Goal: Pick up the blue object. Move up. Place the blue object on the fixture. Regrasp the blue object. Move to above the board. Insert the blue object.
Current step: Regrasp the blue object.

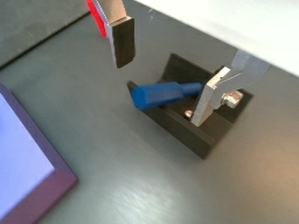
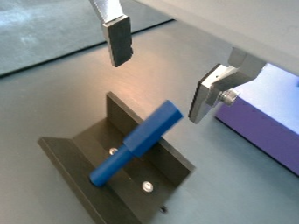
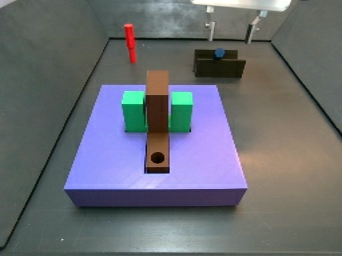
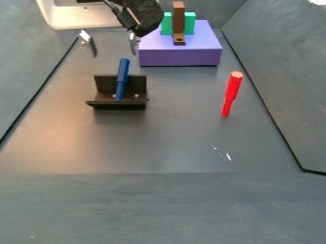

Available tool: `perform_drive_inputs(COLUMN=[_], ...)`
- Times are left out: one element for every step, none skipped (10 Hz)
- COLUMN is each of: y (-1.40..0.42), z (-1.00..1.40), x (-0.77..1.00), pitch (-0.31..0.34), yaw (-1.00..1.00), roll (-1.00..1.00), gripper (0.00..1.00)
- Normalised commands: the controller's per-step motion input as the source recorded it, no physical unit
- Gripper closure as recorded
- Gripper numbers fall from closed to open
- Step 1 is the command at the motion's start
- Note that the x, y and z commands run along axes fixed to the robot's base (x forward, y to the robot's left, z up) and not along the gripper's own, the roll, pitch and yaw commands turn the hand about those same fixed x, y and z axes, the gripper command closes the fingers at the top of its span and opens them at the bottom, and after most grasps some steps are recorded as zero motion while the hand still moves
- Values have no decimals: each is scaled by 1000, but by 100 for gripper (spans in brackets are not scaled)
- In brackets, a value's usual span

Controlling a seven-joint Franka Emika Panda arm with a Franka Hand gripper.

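Observation:
The blue object (image 1: 163,92) lies tilted across the fixture (image 1: 193,131), leaning on its wall; both side views show it on the fixture too (image 3: 218,53) (image 4: 122,79). The fixture (image 3: 219,68) (image 4: 117,99) stands on the floor apart from the board (image 3: 160,165). My gripper (image 1: 162,87) (image 2: 158,87) is open and empty, hanging above the fixture with one finger on either side of the peg and not touching it. It also shows in both side views (image 3: 231,35) (image 4: 111,43). The board carries a brown strip (image 3: 158,125) with a round hole and two green blocks (image 3: 134,110).
A red peg (image 3: 130,42) (image 4: 232,93) stands upright on the floor, apart from the fixture and the board. The board's corner shows in both wrist views (image 1: 24,157) (image 2: 263,114), near the fixture. Grey walls ring the floor.

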Motion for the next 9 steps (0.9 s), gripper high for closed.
perform_drive_inputs(y=[0, 0, 0, 0, -9, -29, -29, -23, -31], z=[-114, 0, 0, 0, 0, 0, 0, 0, 0], x=[0, -77, -80, -9, 0, 0, 0, 0, -14], pitch=[-357, -214, -100, -83, -83, -29, -3, 0, 0], yaw=[3, 54, 114, 146, 191, 274, 306, 317, 331], roll=[720, 1000, 1000, 1000, 1000, 1000, 1000, 1000, 1000], gripper=[0, 0, 0, 0, 0, 0, 0, 0, 0])
